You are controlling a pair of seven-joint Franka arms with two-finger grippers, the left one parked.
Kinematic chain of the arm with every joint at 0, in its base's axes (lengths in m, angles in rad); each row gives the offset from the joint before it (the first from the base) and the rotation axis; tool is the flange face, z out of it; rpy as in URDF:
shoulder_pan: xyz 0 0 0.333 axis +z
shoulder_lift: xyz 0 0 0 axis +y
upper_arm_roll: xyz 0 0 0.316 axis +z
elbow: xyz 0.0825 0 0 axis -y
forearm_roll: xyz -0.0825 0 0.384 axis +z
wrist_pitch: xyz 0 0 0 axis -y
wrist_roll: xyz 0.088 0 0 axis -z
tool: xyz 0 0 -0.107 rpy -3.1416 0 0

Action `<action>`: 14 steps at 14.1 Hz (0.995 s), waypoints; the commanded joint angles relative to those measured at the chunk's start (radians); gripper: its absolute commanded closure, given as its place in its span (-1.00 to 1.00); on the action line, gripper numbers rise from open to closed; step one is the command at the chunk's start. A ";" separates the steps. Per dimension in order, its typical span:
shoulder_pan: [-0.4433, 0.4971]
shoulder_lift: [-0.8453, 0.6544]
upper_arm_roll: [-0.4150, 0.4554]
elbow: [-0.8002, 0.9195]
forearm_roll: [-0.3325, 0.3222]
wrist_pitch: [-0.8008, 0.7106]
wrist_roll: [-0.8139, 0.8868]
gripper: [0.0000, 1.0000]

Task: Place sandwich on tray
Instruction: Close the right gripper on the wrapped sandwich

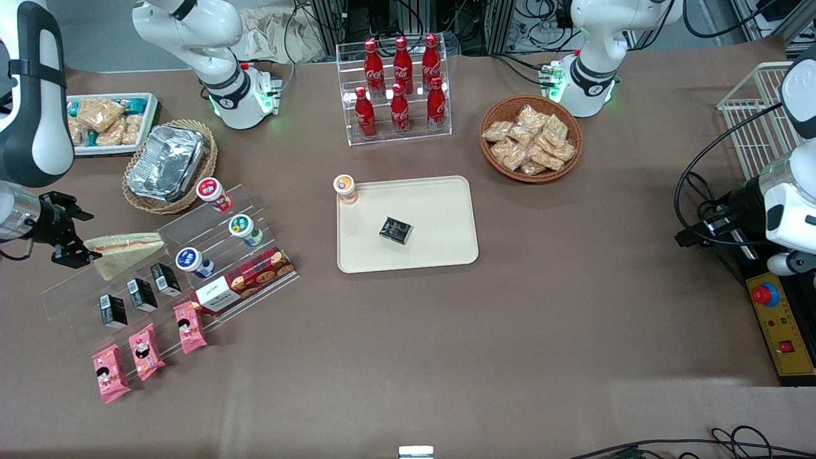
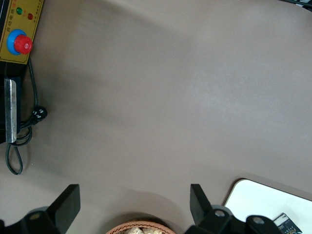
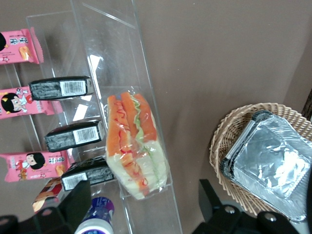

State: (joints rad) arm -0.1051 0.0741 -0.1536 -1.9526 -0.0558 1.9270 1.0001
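Sandwich on the stepped rack, open hand well above it.

The sandwich (image 1: 125,248) (image 3: 136,146) is seen lying on the top step of the clear rack (image 1: 169,268) (image 3: 122,87), at the working arm's end of the table (image 1: 510,331), its orange and green filling edge showing in the wrist view. The hand (image 1: 75,250) (image 3: 146,204) is held well above the sandwich's level, its fingers (image 3: 78,202) spread apart and nothing gripped. Black cartons (image 1: 140,293) (image 3: 61,87) and pink packets (image 1: 146,349) (image 3: 19,46) are lined on the lower steps, nearer the front camera. A foil container (image 1: 167,160) (image 3: 270,168) in a basket is set farther from the camera than the sandwich. The tray (image 1: 440,204) is placed well apart, mid-table, with a small black box (image 1: 395,230) and a cup (image 1: 345,189) on it.
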 commanded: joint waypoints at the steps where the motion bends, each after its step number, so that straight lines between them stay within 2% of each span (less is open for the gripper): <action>1: -0.010 -0.046 0.006 -0.080 0.002 0.078 0.003 -0.96; 4: -0.038 -0.050 0.005 -0.161 0.002 0.196 -0.015 -0.95; 11: -0.025 -0.030 0.006 -0.213 0.002 0.302 -0.015 -0.93; 12: -0.027 -0.028 0.006 -0.232 0.001 0.334 -0.023 -0.86; 14: -0.031 -0.022 0.006 -0.256 0.002 0.377 -0.081 -0.51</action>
State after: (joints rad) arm -0.1319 0.0610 -0.1465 -2.1669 -0.0558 2.2485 0.9696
